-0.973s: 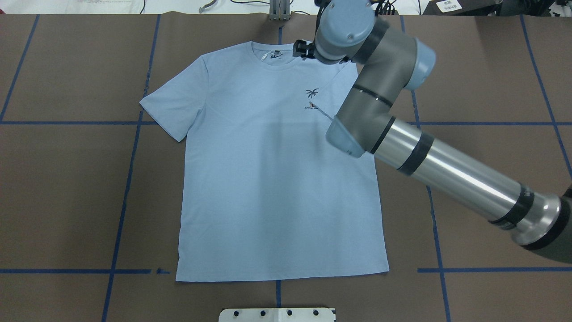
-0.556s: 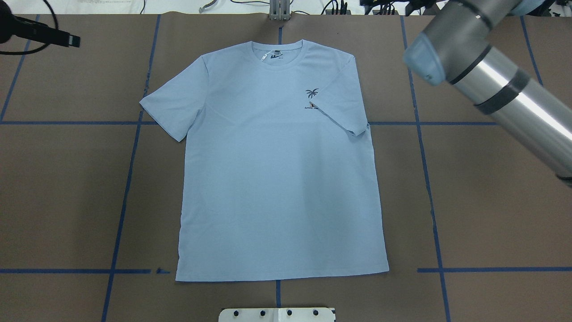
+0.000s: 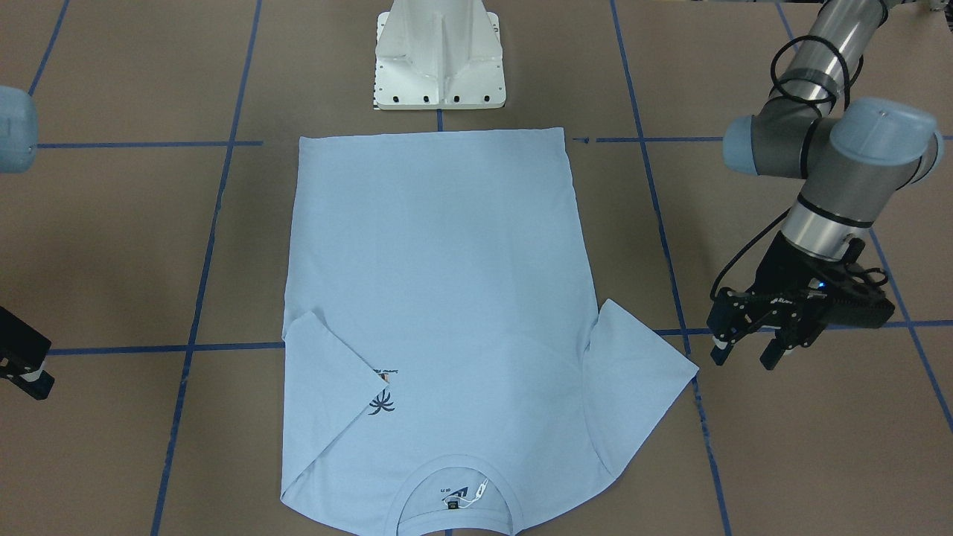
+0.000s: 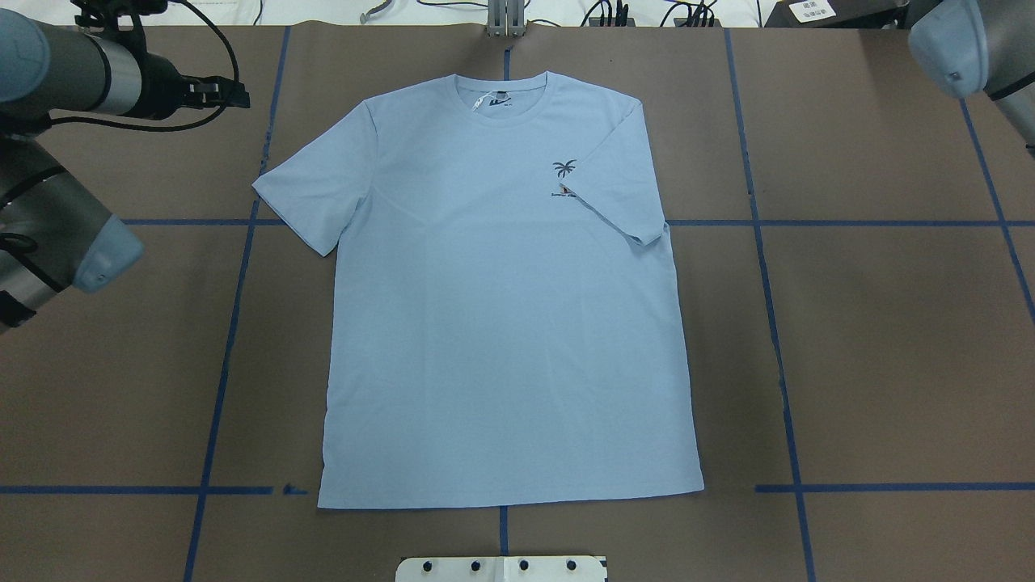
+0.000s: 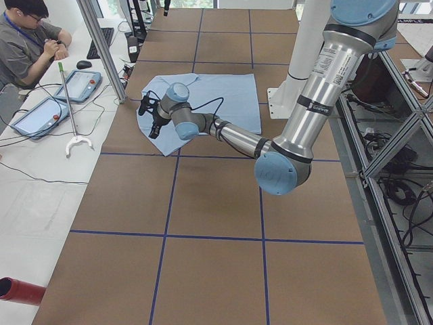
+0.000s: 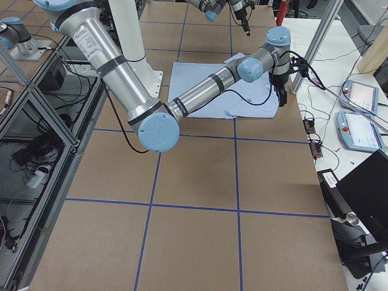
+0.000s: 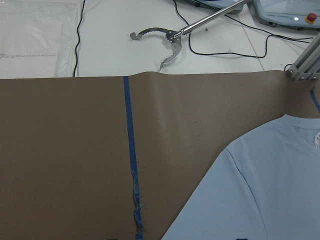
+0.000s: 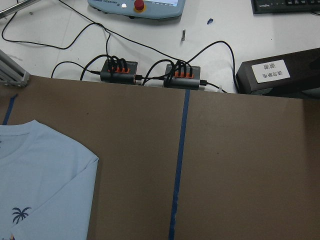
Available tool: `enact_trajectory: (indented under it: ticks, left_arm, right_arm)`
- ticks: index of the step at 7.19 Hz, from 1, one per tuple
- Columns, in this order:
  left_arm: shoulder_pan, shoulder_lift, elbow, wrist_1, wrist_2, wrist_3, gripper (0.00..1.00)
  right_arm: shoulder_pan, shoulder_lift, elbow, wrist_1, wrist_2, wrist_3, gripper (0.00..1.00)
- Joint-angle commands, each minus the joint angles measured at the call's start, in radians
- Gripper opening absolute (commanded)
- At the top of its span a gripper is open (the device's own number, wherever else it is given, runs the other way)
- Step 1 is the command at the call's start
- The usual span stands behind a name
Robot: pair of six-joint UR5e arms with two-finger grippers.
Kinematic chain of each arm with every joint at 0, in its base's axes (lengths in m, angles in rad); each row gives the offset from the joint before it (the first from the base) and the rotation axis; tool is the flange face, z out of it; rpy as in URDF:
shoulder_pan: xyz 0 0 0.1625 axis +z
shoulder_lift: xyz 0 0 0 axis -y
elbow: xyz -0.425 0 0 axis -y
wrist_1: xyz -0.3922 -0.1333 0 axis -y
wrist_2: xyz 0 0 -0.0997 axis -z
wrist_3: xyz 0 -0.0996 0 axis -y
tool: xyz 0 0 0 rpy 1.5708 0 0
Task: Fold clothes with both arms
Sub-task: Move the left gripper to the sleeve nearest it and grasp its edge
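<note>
The light blue T-shirt [image 4: 501,323] lies flat, front up, collar at the far edge, with the neck label [image 4: 500,99] showing. The sleeve on my right [image 4: 618,190] is folded in onto the chest and touches the palm-tree print [image 4: 564,168]. The other sleeve [image 4: 315,194] is spread out. My left gripper [image 3: 744,356] is open and empty, well above the table just outside the spread sleeve [image 3: 640,380]. It also shows in the overhead view [image 4: 234,91]. Of my right gripper [image 3: 22,361] only a part shows at the frame edge, away from the shirt [image 3: 439,283]. It is open.
Brown table cover with blue tape lines [image 4: 234,323]. The white pedestal base [image 3: 439,56] stands by the shirt's hem. A metal post [image 4: 505,20] and cable hubs [image 8: 150,75] sit at the far edge. An operator [image 5: 30,40] and pendants [image 5: 78,84] are beyond it.
My right arm has swung off the shirt's collar area to the far right, uncovering the folded sleeve. My left arm has come in at the far left, near the spread sleeve.
</note>
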Motion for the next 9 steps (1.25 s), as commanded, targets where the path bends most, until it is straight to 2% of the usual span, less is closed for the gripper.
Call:
enact_trajectory:
  ticks: [1,2,4,9]
  left_arm:
    - [0.049,-0.038,0.153,-0.114,0.074,-0.033,0.70]
    - [0.084,-0.042,0.165,-0.119,0.106,-0.034,0.70]
    - [0.117,-0.041,0.201,-0.142,0.109,-0.057,0.56]
    - [0.128,-0.027,0.223,-0.156,0.128,-0.056,0.56]
  right_arm:
    - [0.003,-0.008,0.005,0.005,-0.002,-0.006,1.00]
    - [0.003,-0.009,0.005,0.007,-0.004,-0.004,1.00]
    - [0.003,-0.011,0.004,0.007,-0.005,-0.003,1.00]
    - [0.003,-0.019,0.002,0.008,-0.007,-0.006,1.00]
